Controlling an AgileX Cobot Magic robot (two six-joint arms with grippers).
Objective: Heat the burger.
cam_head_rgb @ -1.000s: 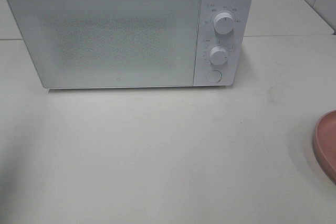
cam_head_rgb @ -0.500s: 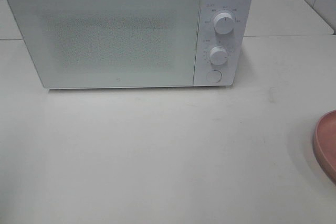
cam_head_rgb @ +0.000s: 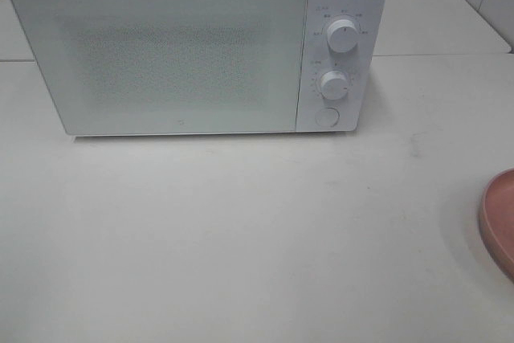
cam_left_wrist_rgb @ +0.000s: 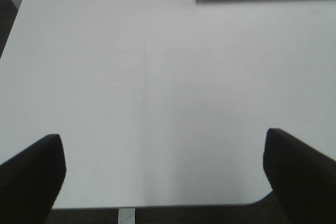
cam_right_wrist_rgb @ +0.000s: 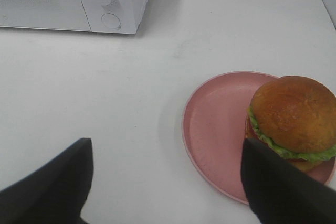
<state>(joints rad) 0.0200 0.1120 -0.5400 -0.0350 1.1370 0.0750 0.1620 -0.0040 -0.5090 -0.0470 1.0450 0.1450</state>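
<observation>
right wrist, burger (cam_right_wrist_rgb: 293, 116) upright, bun up

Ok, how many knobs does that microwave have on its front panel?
2. The upper knob sits above the lower knob on the microwave control panel, with a round button beneath them. None seem hidden.

i see a white microwave (cam_head_rgb: 197, 46) at the back of the pale table (cam_head_rgb: 241, 230), door shut, with two dials (cam_head_rgb: 343, 36) above a round button (cam_head_rgb: 326, 116). a pink plate (cam_head_rgb: 499, 222) sits at the table's right edge.
</observation>
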